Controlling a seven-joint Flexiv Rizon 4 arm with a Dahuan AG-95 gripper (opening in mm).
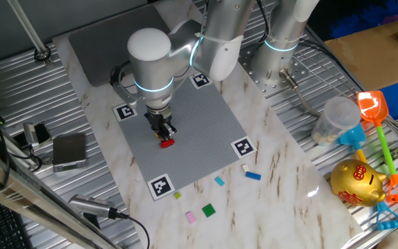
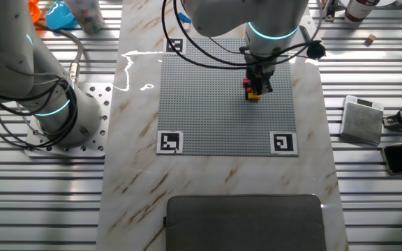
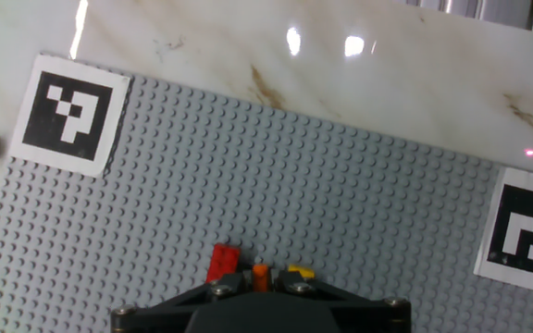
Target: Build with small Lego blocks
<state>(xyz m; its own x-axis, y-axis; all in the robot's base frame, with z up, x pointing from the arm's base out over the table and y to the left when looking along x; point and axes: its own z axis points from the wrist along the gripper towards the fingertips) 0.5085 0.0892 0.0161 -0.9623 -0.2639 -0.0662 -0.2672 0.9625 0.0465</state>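
- Gripper (image 1: 163, 131): low over the grey studded plate (image 1: 206, 117), at a small cluster; whether its jaws were apart or clamped could not be told.
- Red brick (image 1: 166, 143), orange brick (image 3: 261, 273), yellow brick (image 3: 301, 272): on the plate at the fingertips.
- Loose bricks: blue (image 1: 253, 176), green (image 1: 208, 210), pink (image 1: 191, 217), on the marble worktop (image 1: 282, 173).
- Handling, judged: light, rigid, slick; grip the flat sides squarely.

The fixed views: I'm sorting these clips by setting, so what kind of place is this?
Probably a robotics lab bench, not a home: the robot arm's base stands bolted to the slatted metal table, and the grey studded plate carries printed tracking markers at its corners.
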